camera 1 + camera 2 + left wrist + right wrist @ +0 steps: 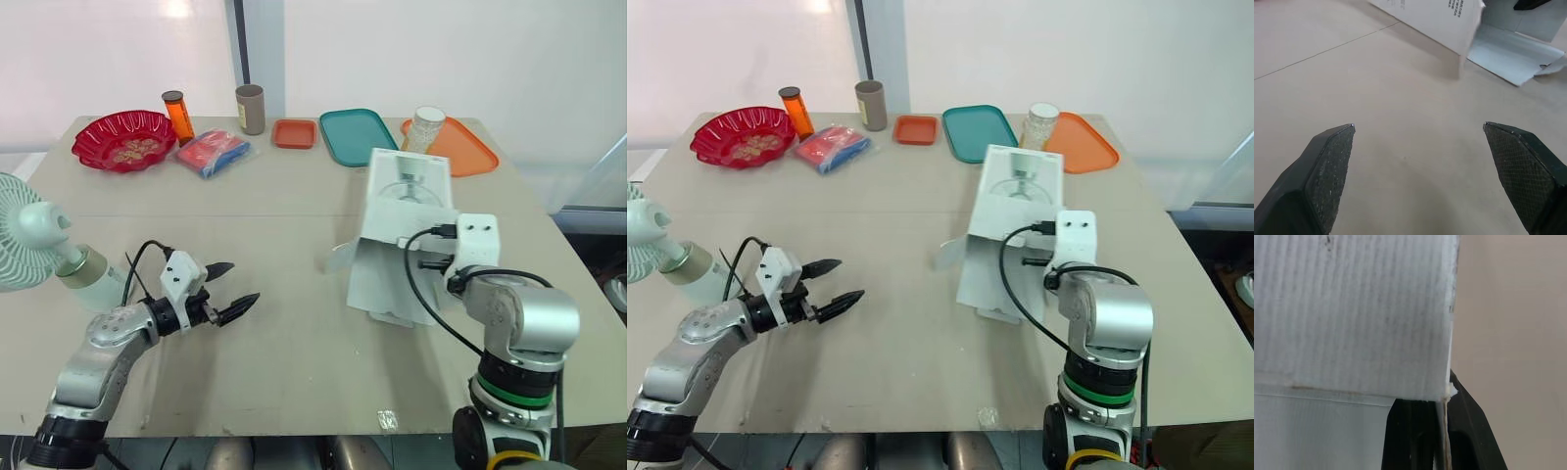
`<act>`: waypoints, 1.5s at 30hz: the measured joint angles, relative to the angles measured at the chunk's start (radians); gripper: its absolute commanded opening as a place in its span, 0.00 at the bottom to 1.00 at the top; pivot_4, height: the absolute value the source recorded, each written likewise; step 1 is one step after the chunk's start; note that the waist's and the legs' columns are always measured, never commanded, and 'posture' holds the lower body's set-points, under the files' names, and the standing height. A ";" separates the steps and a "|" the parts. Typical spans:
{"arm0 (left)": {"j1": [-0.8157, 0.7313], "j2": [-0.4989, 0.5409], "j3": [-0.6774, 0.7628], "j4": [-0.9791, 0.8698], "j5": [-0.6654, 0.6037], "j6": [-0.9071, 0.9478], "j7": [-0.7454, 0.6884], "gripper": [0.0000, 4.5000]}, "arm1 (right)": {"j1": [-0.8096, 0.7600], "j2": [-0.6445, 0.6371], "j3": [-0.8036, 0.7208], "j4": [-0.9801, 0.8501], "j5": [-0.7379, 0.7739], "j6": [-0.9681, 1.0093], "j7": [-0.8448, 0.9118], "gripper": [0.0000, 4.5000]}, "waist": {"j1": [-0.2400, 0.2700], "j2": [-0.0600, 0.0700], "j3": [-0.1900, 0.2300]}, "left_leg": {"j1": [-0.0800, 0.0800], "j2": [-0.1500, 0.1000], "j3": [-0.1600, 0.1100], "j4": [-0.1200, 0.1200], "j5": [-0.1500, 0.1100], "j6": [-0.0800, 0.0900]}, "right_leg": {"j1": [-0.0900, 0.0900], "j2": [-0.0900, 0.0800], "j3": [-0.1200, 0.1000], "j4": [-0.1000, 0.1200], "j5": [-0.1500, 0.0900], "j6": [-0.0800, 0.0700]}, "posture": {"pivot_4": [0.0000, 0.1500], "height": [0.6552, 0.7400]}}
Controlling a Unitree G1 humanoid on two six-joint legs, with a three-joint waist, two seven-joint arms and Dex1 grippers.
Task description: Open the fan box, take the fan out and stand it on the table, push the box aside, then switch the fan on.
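Note:
The white fan [29, 240] stands upright on its round base at the table's left edge. The white fan box [402, 230] lies right of centre, its near end open with flaps spread out. My left gripper [245, 281] hovers open between fan and box, nothing between its fingers [1327, 166]; its wrist view looks across bare table toward the box [1449, 19]. My right gripper [429, 262] is at the box's near right side. In the right wrist view its fingers [1469, 431] are shut on a thin cardboard flap edge of the box [1352, 318].
Along the far edge stand a red bowl [124, 140], an orange bottle [178, 116], a brown cup [251, 108], a red-blue packet [214, 153], a small orange tray [294, 133], a teal tray [358, 135], and a jar [424, 128] beside an orange tray [470, 152].

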 measured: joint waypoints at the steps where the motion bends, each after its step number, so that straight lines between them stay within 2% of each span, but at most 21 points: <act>1: -0.014 0.000 -0.012 0.014 0.005 -0.004 -0.014 1.00 | 0.005 -0.010 -0.018 0.000 -0.012 0.000 -0.002 0.02 | -0.001 0.000 0.000 | 0.000 0.000 0.000 0.000 0.000 0.000 | 0.000 0.000 0.000 0.000 0.000 0.000 | 1.00 1.00; 10: -0.081 -0.032 -0.033 0.097 0.035 -0.043 -0.050 1.00 | 0.065 -0.040 -0.056 -0.044 -0.029 0.006 0.006 0.02 | 0.000 0.000 0.000 | 0.000 0.000 0.000 0.000 0.000 0.000 | 0.000 0.000 0.001 0.000 0.000 0.000 | 1.00 1.00; 15: -0.080 -0.048 -0.041 0.097 0.038 -0.050 -0.051 1.00 | 0.085 -0.118 -0.089 0.004 -0.053 -0.045 0.002 0.29 | 0.000 0.000 0.000 | 0.000 -0.001 0.001 0.000 0.000 0.000 | 0.000 0.000 0.001 0.000 0.000 0.000 | 1.00 1.00; 16: -0.080 -0.050 -0.042 0.097 0.038 -0.050 -0.051 1.00 | 0.085 -0.124 -0.095 0.007 -0.058 -0.049 0.001 0.37 | 0.000 0.000 0.000 | 0.000 -0.001 0.001 0.000 0.000 0.000 | 0.000 0.000 0.001 0.000 0.000 0.000 | 1.00 1.00; 17: -0.080 -0.059 -0.050 0.097 0.038 -0.051 -0.051 1.00 | 0.085 -0.140 -0.102 0.004 -0.056 -0.047 0.016 0.53 | -0.001 0.001 0.000 | 0.000 -0.001 0.001 0.000 0.000 0.000 | 0.000 0.000 0.001 0.000 0.000 0.000 | 1.00 1.00; 19: -0.080 -0.065 -0.057 0.097 0.040 -0.052 -0.053 1.00 | 0.086 -0.146 -0.102 -0.002 -0.052 -0.036 0.029 0.60 | -0.002 0.001 0.000 | 0.000 0.000 0.001 0.000 0.000 0.000 | 0.000 0.000 0.001 0.000 0.000 0.000 | 1.00 1.00; 20: -0.081 -0.068 -0.060 0.099 0.046 -0.053 -0.056 1.00 | 0.087 -0.163 -0.088 -0.017 -0.042 -0.018 0.051 0.77 | -0.002 0.001 0.000 | 0.000 0.000 0.001 0.000 0.000 0.001 | 0.000 0.000 0.001 0.000 0.000 0.000 | 1.00 1.00; 21: -0.081 -0.069 -0.060 0.100 0.048 -0.053 -0.056 1.00 | 0.087 -0.168 -0.084 -0.020 -0.039 -0.016 0.054 0.78 | -0.002 0.002 0.000 | 0.000 0.000 0.001 0.000 0.000 0.001 | 0.000 0.000 0.001 0.000 0.000 0.000 | 1.00 1.00; 22: -0.087 -0.071 -0.064 0.106 0.052 -0.055 -0.057 1.00 | 0.100 -0.207 -0.064 -0.035 -0.021 -0.011 0.082 0.84 | -0.001 0.002 -0.001 | 0.000 -0.001 0.001 0.000 0.000 0.001 | 0.000 0.000 0.001 0.000 0.000 0.000 | 1.00 1.00; 23: -0.092 -0.072 -0.065 0.113 0.055 -0.057 -0.058 1.00 | 0.112 -0.244 -0.046 -0.042 -0.003 -0.008 0.108 0.95 | 0.000 0.002 -0.001 | 0.000 -0.001 0.001 0.000 0.000 0.001 | 0.000 0.000 0.001 0.000 0.000 0.000 | 1.00 1.00; 26: -0.099 -0.073 -0.068 0.129 0.058 -0.064 -0.060 1.00 | 0.137 -0.339 -0.013 -0.070 0.052 0.001 0.192 0.95 | 0.002 0.002 -0.001 | 0.000 -0.001 0.001 0.000 0.000 0.001 | 0.001 -0.001 0.001 0.000 0.000 0.001 | 1.00 1.00; 29: -0.122 -0.075 -0.071 0.146 0.059 -0.071 -0.079 1.00 | 0.150 -0.487 0.005 -0.087 0.133 0.010 0.314 0.95 | 0.002 0.002 0.000 | 0.000 -0.002 0.001 0.001 0.000 0.001 | 0.001 -0.001 0.001 0.000 -0.001 0.001 | 1.00 1.00; 30: -0.127 -0.075 -0.072 0.156 0.062 -0.073 -0.082 1.00 | 0.160 -0.576 0.021 -0.123 0.190 0.010 0.389 0.95 | 0.002 0.003 -0.001 | 0.000 -0.002 0.001 0.001 0.000 0.001 | 0.001 -0.001 0.001 0.000 -0.001 0.001 | 1.00 1.00; 33: -0.135 -0.076 -0.072 0.167 0.068 -0.075 -0.086 1.00 | 0.202 -0.709 0.058 -0.211 0.296 -0.021 0.535 0.95 | 0.000 0.002 -0.001 | 0.000 -0.001 0.000 0.002 0.000 0.002 | 0.001 0.000 0.001 -0.001 -0.001 0.001 | 1.00 1.00; 35: -0.135 -0.075 -0.072 0.167 0.070 -0.077 -0.086 1.00 | 0.212 -0.742 0.062 -0.232 0.336 -0.047 0.590 0.95 | 0.000 0.002 -0.001 | 0.000 -0.001 0.000 0.003 0.000 0.002 | 0.002 0.000 0.001 0.000 0.000 0.001 | 1.00 1.00; 39: -0.125 -0.075 -0.070 0.167 0.074 -0.078 -0.085 1.00 | 0.198 -0.756 0.035 -0.234 0.390 -0.121 0.664 0.95 | 0.000 0.002 -0.001 | 0.001 -0.001 0.000 0.003 0.000 0.002 | 0.003 0.000 0.001 0.000 0.000 0.002 | 1.00 1.00; 41: -0.095 -0.073 -0.061 0.155 0.073 -0.076 -0.075 1.00 | 0.181 -0.733 0.002 -0.247 0.433 -0.256 0.731 0.95 | -0.001 0.002 -0.001 | 0.001 -0.001 0.000 0.003 -0.001 0.003 | 0.003 0.000 0.001 -0.001 -0.001 0.002 | 1.00 1.00; 45: -0.014 -0.065 -0.030 0.053 0.071 -0.067 -0.031 1.00 | 0.086 -0.552 0.033 -0.206 0.513 -0.506 0.803 0.95 | -0.004 0.001 0.000 | 0.001 0.000 0.000 0.004 -0.001 0.003 | 0.003 0.001 0.001 -0.001 0.000 0.001 | 1.00 1.00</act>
